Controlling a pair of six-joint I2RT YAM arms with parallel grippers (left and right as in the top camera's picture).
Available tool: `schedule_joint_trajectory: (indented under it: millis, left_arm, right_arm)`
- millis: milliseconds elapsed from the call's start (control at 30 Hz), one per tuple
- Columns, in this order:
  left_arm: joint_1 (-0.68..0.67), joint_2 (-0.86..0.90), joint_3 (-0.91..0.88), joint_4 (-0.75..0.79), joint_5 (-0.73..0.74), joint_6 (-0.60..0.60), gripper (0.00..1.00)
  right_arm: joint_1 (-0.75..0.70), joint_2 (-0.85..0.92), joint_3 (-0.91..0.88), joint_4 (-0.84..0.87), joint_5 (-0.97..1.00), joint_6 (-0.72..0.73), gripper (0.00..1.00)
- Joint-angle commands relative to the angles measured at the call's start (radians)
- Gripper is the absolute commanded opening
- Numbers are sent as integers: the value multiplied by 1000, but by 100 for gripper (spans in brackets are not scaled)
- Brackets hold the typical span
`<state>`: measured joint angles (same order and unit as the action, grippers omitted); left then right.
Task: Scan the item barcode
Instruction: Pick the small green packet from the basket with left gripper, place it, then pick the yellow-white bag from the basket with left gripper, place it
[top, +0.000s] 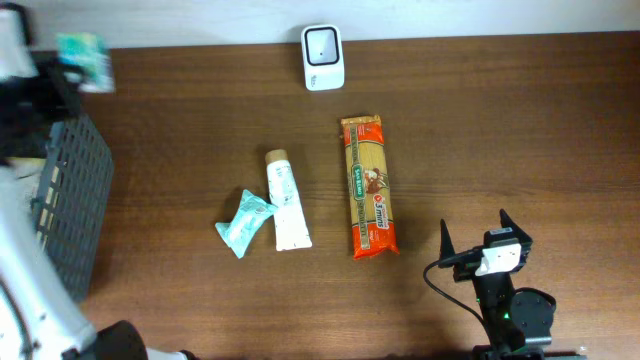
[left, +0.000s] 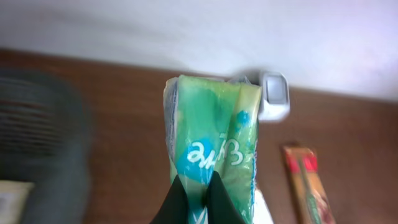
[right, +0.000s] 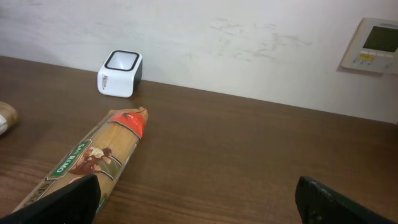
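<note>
Pinches a packet (left: 211, 143) in the left gripper (left: 195, 186) by the basket (top: 70, 200) and holds the right gripper (top: 478, 235) spread wide, empty, near the pasta (top: 368, 187), facing the scanner (top: 323, 57).

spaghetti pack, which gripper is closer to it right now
Right. The right gripper, open, is just to the right of the spaghetti pack, by its robot-side end. The left gripper is far off near the basket, shut on a green packet.

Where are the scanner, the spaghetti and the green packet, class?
scanner (top: 323, 50), overhead view, its top window.
spaghetti (top: 369, 187), overhead view, middle of the pack.
green packet (left: 214, 134), left wrist view, its printed face.
</note>
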<state>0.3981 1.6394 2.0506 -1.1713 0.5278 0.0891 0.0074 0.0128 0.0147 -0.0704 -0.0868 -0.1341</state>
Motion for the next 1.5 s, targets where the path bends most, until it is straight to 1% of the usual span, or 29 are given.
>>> schedule_joint_trajectory:
  millis: [0, 133, 200, 267, 300, 400, 433, 467, 500, 533, 600, 667, 733, 800, 900, 967, 1000, 1067, 1133, 1167, 1267, 1333, 1400, 1467]
  left_arm:
    - [-171, 35, -202, 37, -13, -10, 0]
    - [-325, 35, -500, 212, -68, -19, 0]
    - [-370, 35, -649, 319, -139, -62, 0]
    - [-390, 35, -787, 423, -194, -86, 0]
    - [-391, 35, -823, 449, -196, -86, 0]
    - [-391, 35, -972, 599, -195, -86, 0]
    - [-391, 35, -1008, 636, -192, -87, 7]
    - [-391, 35, -1023, 648, -191, -87, 33]
    - [-391, 35, -1024, 648, -191, -87, 49]
    - [-391, 34, -1022, 652, -172, -87, 68]
    - [-391, 31, -1001, 658, -137, -87, 86]
    - [-388, -2, -904, 639, -124, -87, 98]
    - [-370, -45, -775, 587, -129, -86, 99]
    - [-333, -86, -594, 522, -132, -86, 99]
    - [-218, -130, -330, 449, -149, -86, 99]
    - [-133, -137, -238, 414, -217, -87, 99]
    - [-77, -142, -206, 394, -280, -97, 99]
    - [37, -154, -198, 358, -454, -132, 99]
    - [115, -147, -202, 314, -591, -158, 99]
    - [144, -138, -207, 300, -628, -157, 99]
    - [236, -91, -266, 290, -665, -156, 99]
    - [262, -59, -322, 298, -689, -148, 99]
    - [278, -20, -396, 328, -711, -88, 99]
    - [282, 14, -484, 382, -711, 14, 99]
  right_arm:
    - [-1, -6, -9, 0, 5, 0, 99]
    - [-1, -6, -9, 0, 5, 0, 99]
    - [-1, -6, -9, 0, 5, 0, 99]
    - [-1, -6, -9, 0, 5, 0, 99]
    - [-1, -6, -9, 0, 5, 0, 99]
    - [-1, -6, -9, 0, 5, 0, 99]
    - [-1, -6, -9, 0, 5, 0, 99]
    - [-1, -6, -9, 0, 5, 0, 99]
    - [-1, -6, -9, 0, 5, 0, 99]
    - [-1, -6, -9, 0, 5, 0, 99]
    - [-1, -6, -9, 0, 5, 0, 99]
    - [-1, -6, -9, 0, 5, 0, 99]
    - [-1, -6, -9, 0, 5, 0, 99]
    - [-1, -6, -9, 0, 5, 0, 99]
    - [-1, -6, -9, 0, 5, 0, 99]
    - [-1, -6, -9, 0, 5, 0, 99]
    - [-1, -6, -9, 0, 5, 0, 99]
    - [-1, -6, -9, 0, 5, 0, 99]
    - [-1, -6, -9, 0, 5, 0, 99]
    - [-1, -6, -9, 0, 5, 0, 99]
    - [-1, -6, -9, 0, 5, 0, 99]
    - [-1, -6, -9, 0, 5, 0, 99]
    - [-1, -6, -9, 0, 5, 0, 99]
    - [-1, -6, -9, 0, 5, 0, 99]
